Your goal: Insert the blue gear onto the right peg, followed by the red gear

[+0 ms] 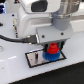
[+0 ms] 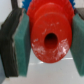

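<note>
In the exterior view, the white Franka arm fills the upper half of the frame and its dark gripper (image 1: 52,45) hangs low over the grey, black-bordered rectangular plate (image 1: 35,58), which lies on the white table (image 1: 12,70) in the lower middle of the picture. Between the fingers sits the small bright red round gear with a raised hub (image 1: 52,49), and directly under it, on the plate's right-hand end as that view shows it, lies the wide, flat, bright blue round disc of a gear (image 1: 52,56); the red one appears to rest on or just above the blue one, though the blur does not let me say whether they touch. The wrist view looks straight down the red gear (image 2: 51,41), its central hole dark, with the jaws pinching it from either side through teal pads (image 2: 22,42), and a sliver of the blue gear's (image 2: 26,3) teeth peeking out beyond it. In the exterior view one peg shows on the left part of the plate; the one under the gears is hidden.
</note>
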